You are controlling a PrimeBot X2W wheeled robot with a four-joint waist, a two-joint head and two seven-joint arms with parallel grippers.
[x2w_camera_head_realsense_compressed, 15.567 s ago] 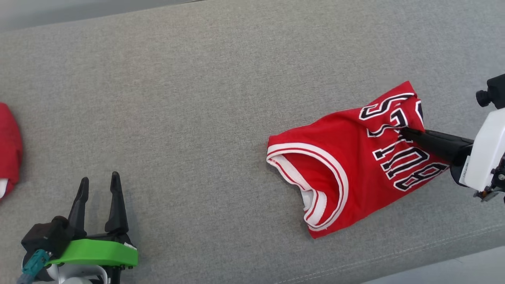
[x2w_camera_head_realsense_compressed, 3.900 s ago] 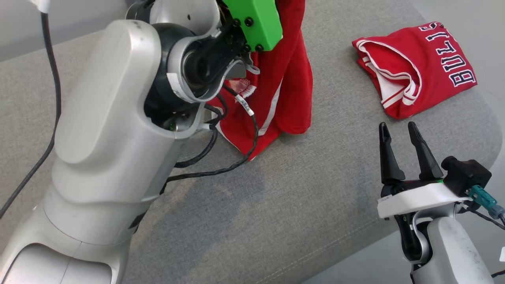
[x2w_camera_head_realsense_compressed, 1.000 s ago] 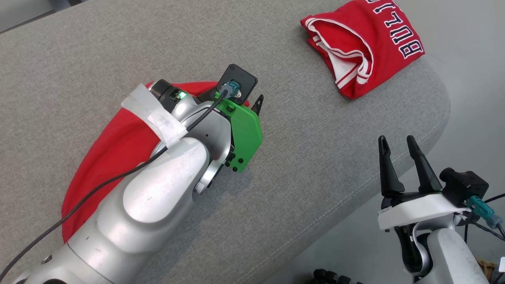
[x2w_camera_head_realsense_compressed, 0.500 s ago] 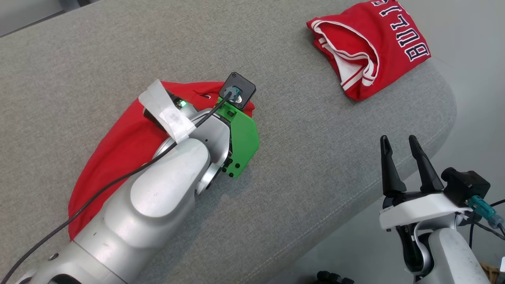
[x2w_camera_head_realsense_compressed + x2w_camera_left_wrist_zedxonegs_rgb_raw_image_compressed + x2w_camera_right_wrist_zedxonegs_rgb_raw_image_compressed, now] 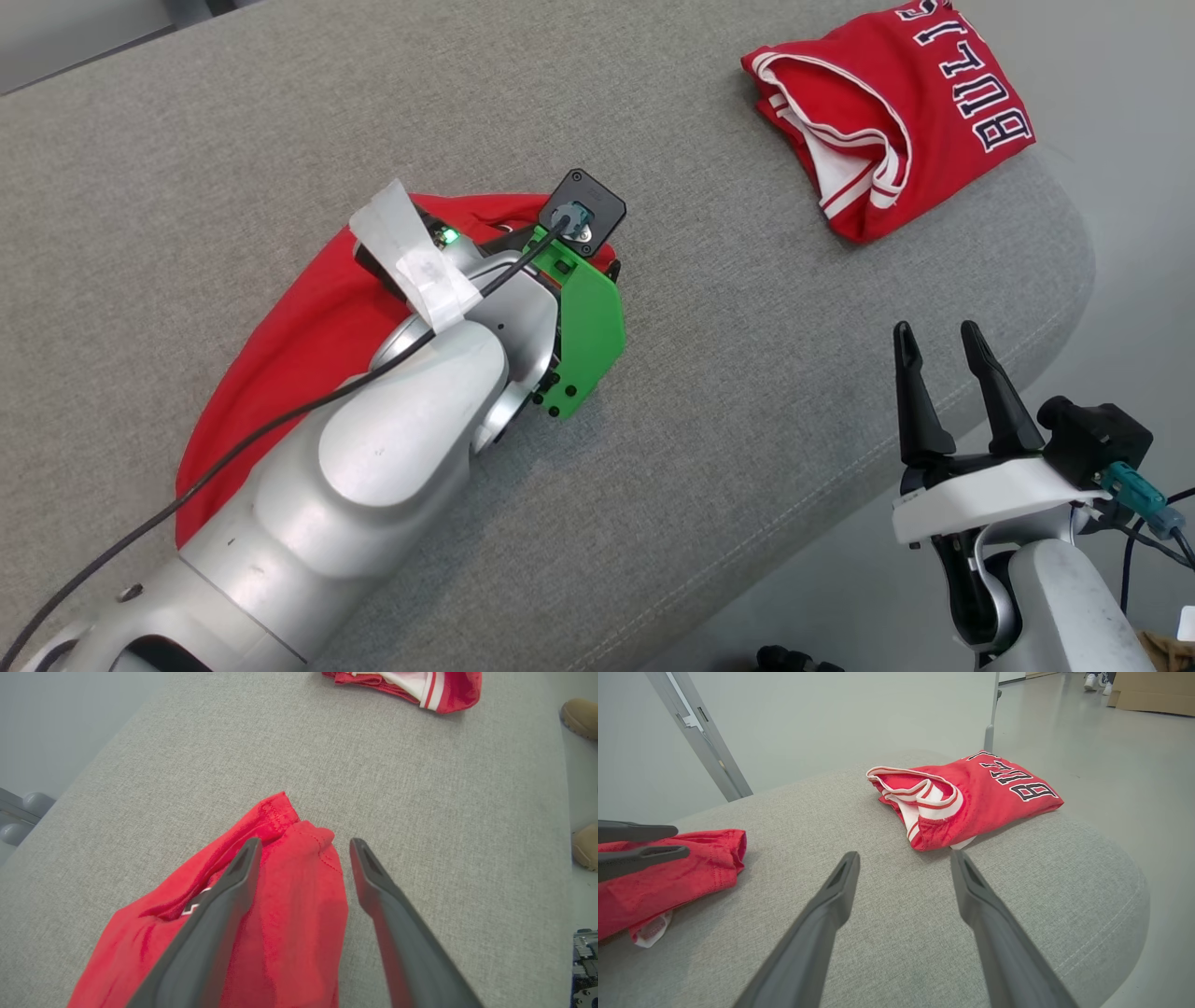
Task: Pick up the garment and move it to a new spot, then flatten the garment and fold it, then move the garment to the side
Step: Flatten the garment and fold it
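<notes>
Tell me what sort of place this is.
Probably an indoor lab or test room: a grey padded bench, a bare smooth floor, and a cardboard box at the back.

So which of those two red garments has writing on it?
The folded red jersey near the grey cushion's end; the crumpled red garment under the left arm shows a bit too, in a fold.

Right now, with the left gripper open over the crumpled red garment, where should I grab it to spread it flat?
Probably the stitched hem corner of the red garment, at the end nearest the folded jersey. It juts past the bunched cloth onto bare cushion, and the open left gripper stands over that end, so come down from above.
</notes>
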